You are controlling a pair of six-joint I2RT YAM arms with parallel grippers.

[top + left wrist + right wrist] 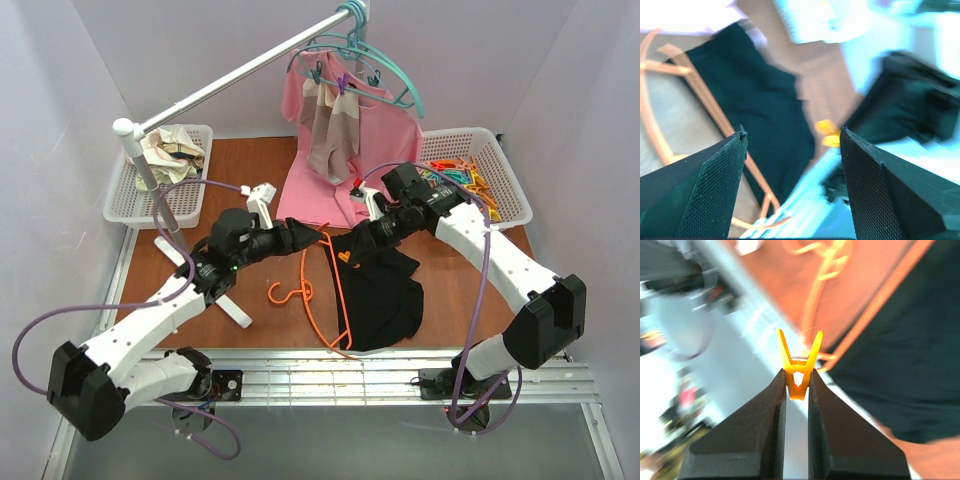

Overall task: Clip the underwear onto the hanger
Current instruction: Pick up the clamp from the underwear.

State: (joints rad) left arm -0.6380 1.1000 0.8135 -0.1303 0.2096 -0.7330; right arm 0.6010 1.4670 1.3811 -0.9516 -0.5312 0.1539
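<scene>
With the right fingers (765,430) pinching the small yellow plastic clip (798,367) and the left fingers (710,190) spread empty, steer the clip's mouth squarely over the thin orange plastic hanger (705,93) where the black cloth underwear (385,295), flat on the bench (440,290), overlaps it.

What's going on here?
The right gripper is pinching an orange clip, its mouth open, close to the underwear and the hanger. The left gripper is open and empty, hovering beside them. The underwear lies on the table with the hanger along its edge. No clip is on it yet.
</scene>
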